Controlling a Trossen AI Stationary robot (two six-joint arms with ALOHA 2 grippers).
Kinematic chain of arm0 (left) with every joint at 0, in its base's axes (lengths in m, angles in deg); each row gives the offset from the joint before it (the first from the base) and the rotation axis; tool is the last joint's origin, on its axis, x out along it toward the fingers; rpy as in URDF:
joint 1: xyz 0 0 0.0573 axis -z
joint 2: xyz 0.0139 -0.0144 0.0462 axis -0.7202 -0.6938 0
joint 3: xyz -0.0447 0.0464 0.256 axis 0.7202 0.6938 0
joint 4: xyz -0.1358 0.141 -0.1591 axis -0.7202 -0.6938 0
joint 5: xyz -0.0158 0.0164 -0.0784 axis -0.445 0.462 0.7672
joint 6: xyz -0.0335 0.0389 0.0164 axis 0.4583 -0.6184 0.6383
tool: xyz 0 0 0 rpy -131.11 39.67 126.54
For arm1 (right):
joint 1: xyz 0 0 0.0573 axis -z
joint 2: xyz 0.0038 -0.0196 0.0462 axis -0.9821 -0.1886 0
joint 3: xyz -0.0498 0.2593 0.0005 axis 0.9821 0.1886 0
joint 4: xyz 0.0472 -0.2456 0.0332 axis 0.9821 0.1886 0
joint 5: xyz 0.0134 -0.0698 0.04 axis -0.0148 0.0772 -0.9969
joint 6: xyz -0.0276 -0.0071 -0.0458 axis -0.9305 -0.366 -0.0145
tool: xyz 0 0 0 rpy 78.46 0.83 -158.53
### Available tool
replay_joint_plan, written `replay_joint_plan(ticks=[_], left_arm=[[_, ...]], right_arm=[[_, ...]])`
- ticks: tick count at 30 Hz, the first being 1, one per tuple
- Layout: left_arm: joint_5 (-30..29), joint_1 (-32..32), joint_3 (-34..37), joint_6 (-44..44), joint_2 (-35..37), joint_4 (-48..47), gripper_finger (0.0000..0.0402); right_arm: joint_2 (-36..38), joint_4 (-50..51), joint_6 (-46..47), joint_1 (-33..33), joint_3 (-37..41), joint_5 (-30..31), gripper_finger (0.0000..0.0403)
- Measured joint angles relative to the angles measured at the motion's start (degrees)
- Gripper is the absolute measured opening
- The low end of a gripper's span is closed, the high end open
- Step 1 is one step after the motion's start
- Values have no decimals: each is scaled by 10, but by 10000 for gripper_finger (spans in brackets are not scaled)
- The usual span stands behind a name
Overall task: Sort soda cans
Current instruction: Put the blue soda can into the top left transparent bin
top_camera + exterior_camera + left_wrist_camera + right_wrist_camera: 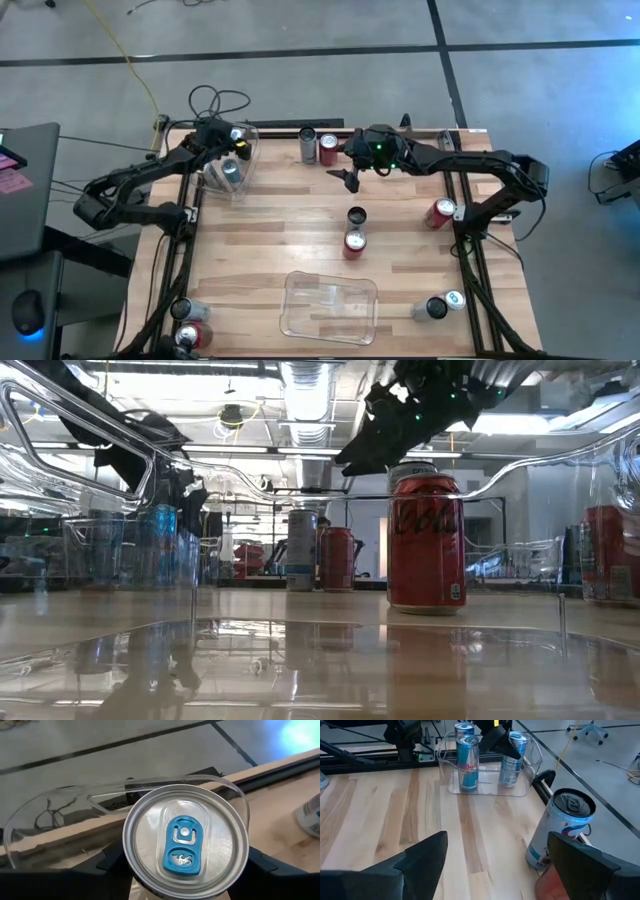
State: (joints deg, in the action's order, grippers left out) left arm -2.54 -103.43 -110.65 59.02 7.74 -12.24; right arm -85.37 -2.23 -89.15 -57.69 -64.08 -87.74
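Twelve cans with silver or black tops; blue ones (232,168) upright in the far-left bin; red (354,243) and dark (357,216) upright mid-table; others stand scattered near edges.

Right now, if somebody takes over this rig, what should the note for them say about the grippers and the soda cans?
Left gripper: shut on a silver-blue can, held at the far-left bin.
Right gripper: open, holding nothing, above the table near the far edge, beside another silver-blue can and a red can.
Done: two silver-blue cans stand in the far-left bin.
Left: release the held can. About nine loose cans, red, dark and silver-blue, are on the table. The near bin has no cans.
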Motion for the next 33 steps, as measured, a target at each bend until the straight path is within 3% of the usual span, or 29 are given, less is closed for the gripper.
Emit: replay_joint_plan(ticks=[19,33], left_arm=[[-3,0,0,-48,3,-19,262],[-27,0,0,-57,77,-73,263]], right_arm=[[0,6,2,-12,0,-7,360],[0,9,7,-15,0,-7,360]])
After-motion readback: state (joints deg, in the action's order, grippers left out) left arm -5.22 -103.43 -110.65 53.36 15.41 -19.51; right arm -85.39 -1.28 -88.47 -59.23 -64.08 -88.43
